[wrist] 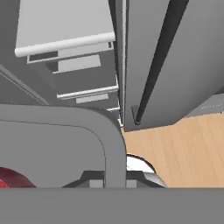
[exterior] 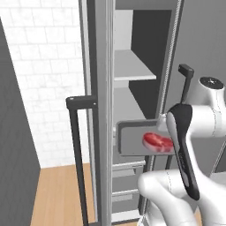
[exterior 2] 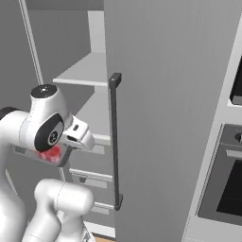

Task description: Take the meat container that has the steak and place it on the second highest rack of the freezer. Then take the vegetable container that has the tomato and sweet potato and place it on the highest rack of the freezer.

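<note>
The meat container (exterior: 132,143) is a flat grey tray with a red steak (exterior: 156,142) in it. It hangs level in front of the open freezer, just below the second shelf (exterior: 132,106) and above the drawers. My gripper (wrist: 114,183) is shut on the tray's rim (wrist: 109,140), and the steak (wrist: 11,179) shows at the lower left of the hand view. In the right base view the steak (exterior 2: 47,153) peeks out under my hand (exterior 2: 78,134). The top shelf (exterior: 132,66) is bare. The vegetable container is out of view.
The open freezer door (exterior 2: 165,118) with its dark vertical handle (exterior 2: 115,142) stands close on the right of my hand. Another dark handle (exterior: 77,145) rises on the left. Drawers (exterior: 128,170) lie below the tray. An oven (exterior 2: 227,184) is at the far right.
</note>
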Robot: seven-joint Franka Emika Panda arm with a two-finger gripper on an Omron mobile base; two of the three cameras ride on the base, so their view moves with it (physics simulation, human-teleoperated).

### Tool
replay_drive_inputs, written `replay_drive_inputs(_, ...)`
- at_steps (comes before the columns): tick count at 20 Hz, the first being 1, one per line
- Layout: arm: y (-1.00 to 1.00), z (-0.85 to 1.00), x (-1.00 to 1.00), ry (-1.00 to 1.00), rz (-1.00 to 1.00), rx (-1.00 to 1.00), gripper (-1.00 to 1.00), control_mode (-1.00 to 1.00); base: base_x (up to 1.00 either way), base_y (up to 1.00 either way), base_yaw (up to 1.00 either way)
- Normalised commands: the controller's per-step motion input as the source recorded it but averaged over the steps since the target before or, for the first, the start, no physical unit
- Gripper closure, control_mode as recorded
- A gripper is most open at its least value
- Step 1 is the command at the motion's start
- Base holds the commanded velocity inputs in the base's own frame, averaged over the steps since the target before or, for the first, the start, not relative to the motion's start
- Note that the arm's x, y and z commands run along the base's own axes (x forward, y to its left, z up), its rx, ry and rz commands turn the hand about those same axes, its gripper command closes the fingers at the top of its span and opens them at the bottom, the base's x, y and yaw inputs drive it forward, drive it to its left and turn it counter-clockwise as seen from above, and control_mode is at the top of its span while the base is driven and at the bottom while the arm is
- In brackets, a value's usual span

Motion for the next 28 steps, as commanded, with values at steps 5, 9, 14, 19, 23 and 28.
replay_drive_inputs(5, 0.00, -0.32, 0.20, 0.00, -0.48, 0.00, 1.00, -1.00, 0.00, 0.00, 0.00)
replay_drive_inputs(9, 0.04, -0.26, 0.34, 0.00, -0.45, 0.01, 1.00, -1.00, 0.00, 0.00, 0.00)
replay_drive_inputs(14, 0.10, -0.16, 0.40, 0.00, -0.29, 0.04, 1.00, -1.00, 0.00, 0.00, 0.00)
replay_drive_inputs(19, 0.22, -0.01, 0.51, -0.01, -0.17, 0.07, 1.00, -1.00, 0.00, 0.00, 0.00)
replay_drive_inputs(23, 0.27, -0.08, 0.58, -0.07, -0.18, 0.08, 1.00, -1.00, 0.00, 0.00, 0.00)
replay_drive_inputs(28, 0.28, -0.23, 0.42, -0.14, -0.18, 0.10, 1.00, -1.00, 0.00, 0.00, 0.00)
